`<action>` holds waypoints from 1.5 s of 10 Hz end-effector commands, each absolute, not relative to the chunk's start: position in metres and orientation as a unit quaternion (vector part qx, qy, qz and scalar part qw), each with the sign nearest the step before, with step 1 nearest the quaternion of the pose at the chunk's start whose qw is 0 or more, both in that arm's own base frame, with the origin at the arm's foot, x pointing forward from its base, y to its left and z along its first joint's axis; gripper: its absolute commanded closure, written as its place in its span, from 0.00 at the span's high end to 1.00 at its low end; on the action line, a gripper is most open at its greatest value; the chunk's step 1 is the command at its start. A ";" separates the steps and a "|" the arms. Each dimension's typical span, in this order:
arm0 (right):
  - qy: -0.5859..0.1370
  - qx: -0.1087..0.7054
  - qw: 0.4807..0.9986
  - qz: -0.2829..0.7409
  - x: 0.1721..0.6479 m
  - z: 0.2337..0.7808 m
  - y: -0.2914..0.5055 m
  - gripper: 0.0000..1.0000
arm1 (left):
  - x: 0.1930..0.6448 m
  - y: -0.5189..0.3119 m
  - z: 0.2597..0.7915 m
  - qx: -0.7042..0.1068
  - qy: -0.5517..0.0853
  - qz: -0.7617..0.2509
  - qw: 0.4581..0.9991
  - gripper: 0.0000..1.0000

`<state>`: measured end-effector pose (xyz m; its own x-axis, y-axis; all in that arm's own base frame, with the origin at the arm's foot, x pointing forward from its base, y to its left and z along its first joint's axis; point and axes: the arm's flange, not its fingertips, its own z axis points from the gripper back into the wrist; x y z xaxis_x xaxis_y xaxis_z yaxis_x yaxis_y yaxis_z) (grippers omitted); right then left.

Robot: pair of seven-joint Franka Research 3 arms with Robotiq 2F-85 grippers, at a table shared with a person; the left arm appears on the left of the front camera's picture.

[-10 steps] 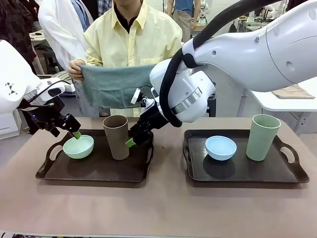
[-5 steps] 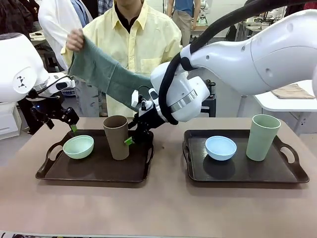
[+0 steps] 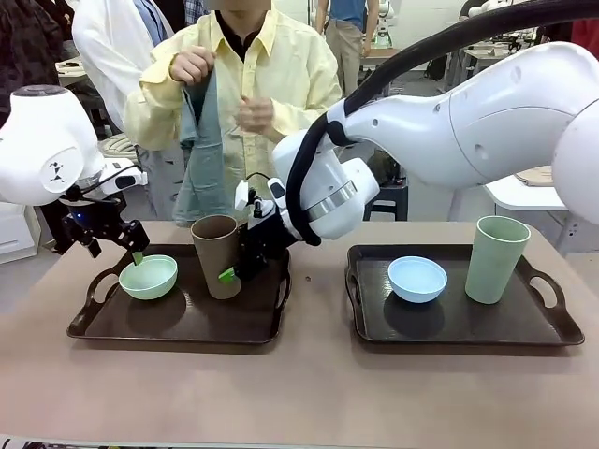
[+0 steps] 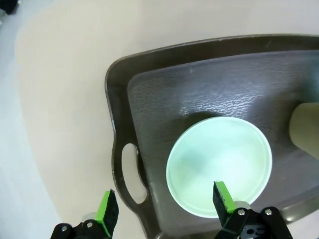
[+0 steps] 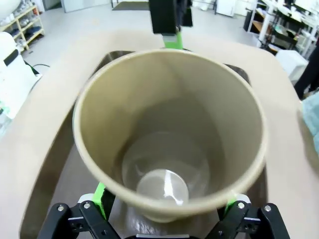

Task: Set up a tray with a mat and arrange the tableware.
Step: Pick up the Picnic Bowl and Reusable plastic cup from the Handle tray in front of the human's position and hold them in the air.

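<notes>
Tan worktop, two dark trays. Left tray: mint green bowl, brown cup. Right tray: light blue bowl, pale green cup. Left hand spread wide over mint green bowl's edge. Right hand wide, straddling brown cup. Beyond, person holds bunched teal cloth.

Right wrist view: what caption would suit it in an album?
Looking down into the brown cup on its dark tray, the right arm's open fingers flanking its sides.
</notes>
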<state>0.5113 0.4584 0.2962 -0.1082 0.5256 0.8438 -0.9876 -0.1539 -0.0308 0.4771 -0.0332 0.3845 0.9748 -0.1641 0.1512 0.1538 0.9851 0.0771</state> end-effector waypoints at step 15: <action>-0.308 0.383 0.551 0.674 0.505 0.292 0.474 0.00 | 0.502 -0.040 0.336 -0.003 -0.022 -0.016 1.000 0.00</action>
